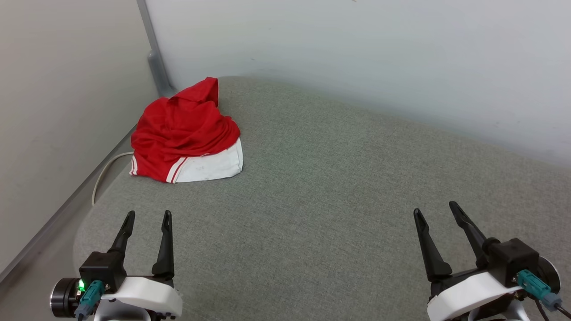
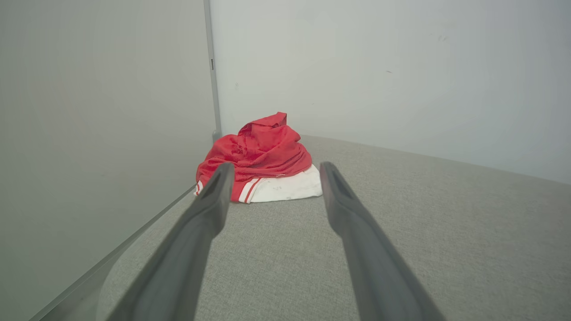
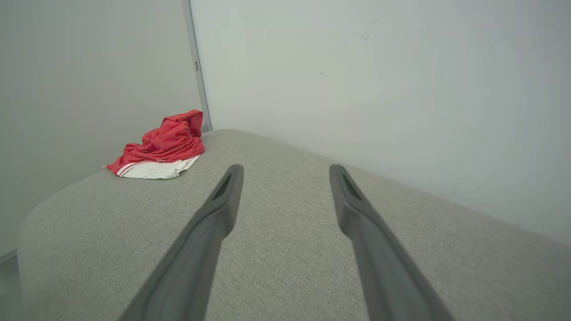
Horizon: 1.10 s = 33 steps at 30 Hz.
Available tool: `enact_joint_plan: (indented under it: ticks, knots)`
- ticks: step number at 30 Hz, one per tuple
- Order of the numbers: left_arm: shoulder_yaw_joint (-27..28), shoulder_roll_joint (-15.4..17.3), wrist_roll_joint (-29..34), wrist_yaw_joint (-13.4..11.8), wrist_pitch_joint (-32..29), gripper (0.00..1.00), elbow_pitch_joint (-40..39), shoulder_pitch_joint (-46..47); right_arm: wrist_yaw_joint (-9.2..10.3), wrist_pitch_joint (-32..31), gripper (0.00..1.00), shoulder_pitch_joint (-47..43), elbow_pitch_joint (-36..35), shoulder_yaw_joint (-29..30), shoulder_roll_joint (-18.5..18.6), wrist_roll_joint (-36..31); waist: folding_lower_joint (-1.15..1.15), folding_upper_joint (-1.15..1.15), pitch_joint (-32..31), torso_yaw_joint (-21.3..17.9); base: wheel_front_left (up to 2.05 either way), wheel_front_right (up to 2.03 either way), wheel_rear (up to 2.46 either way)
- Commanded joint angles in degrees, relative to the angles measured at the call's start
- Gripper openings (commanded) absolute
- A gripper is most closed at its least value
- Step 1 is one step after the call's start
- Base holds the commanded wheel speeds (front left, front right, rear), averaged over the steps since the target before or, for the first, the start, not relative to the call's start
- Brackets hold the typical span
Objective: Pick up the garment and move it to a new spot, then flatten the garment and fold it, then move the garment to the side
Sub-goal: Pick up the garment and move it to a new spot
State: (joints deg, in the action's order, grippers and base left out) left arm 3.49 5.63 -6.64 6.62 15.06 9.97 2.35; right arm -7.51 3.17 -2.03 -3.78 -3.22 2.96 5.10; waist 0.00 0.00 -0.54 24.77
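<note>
1. The garment (image 1: 185, 138) lies crumpled in a red heap at about 10 o'clock on the grey pad (image 1: 334, 200). A white sleeve and striped trim show along its near side, and neither gripper touches it.
2. The heap sits close to the pad's far-left corner, just beside the post (image 1: 154, 53) where two walls meet. Its 9 o'clock hem comes near the pad's rounded edge, where a pale cable (image 1: 105, 171) curls off the side.
3. The left gripper (image 1: 149, 213) hangs at 7 o'clock, fingers spread and empty. It is aimed at the heap near its own 12 o'clock, which likely makes it the nearer arm for the first pick.
4. The right gripper (image 1: 435, 207) hangs at 4 o'clock, also splayed and holding nothing. The garment is well apart at its 10 o'clock.
5. Bare pad runs from the centre out to 3 o'clock, likely room enough for a new spot and for flattening. Walls close in at 9 and 12 o'clock, so a lift drawn toward 5 o'clock looks safest and should keep loose cloth from sliding off the left edge.
</note>
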Motion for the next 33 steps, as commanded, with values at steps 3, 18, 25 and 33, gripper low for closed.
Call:
enact_joint_plan:
  ticks: [3,18,25,33]
  knots:
    - [0.18,0.36,0.11,-0.08,0.17,1.00,0.08,0.33,0.04,0.07,1.00,0.90,-0.04,-0.16,-0.13,0.45,0.00,0.00,0.08,-0.15,0.00,0.00,0.00]
    - [3.68,4.75,-12.00,0.68,-7.53,1.00,8.77,21.30,0.04,-2.22,1.00,8.75,-3.52,-1.25,-0.09,-2.44,0.00,0.00,16.14,-7.19,0.00,0.00,0.00]
    - [3.19,11.49,-20.91,0.88,-21.60,1.00,17.41,32.21,0.04,-1.39,1.00,13.56,-3.76,-1.58,-0.10,-3.54,0.00,0.00,23.84,-11.25,0.00,0.00,0.00]
    - [0.59,20.51,-25.95,0.91,-32.78,1.00,25.76,42.03,0.04,-0.56,1.00,17.86,-3.55,-2.41,-0.07,-4.13,0.00,0.00,31.36,-14.65,0.00,0.00,0.00]
